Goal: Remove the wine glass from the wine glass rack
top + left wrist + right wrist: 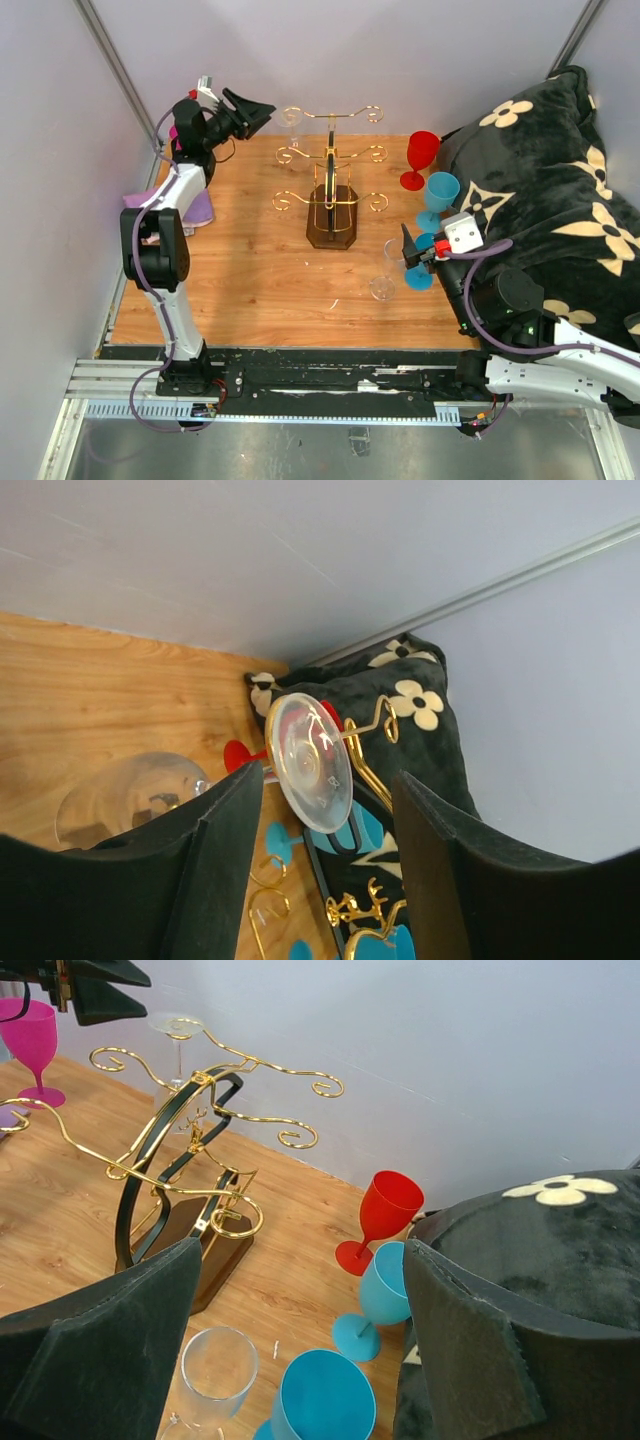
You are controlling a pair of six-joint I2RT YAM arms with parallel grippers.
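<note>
Up at the top of the wine glass rack [331, 225], left gripper [325, 785] gaped just short of the wine glass [310, 762] foot; right gripper [300, 1290] gaped, empty. I feared clamping hook wire.

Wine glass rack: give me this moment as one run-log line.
left gripper: open, nearing clear wine glass foot | clear wine glass: hanging on wine glass rack upper hook | right gripper: open, beside blue cups
</note>
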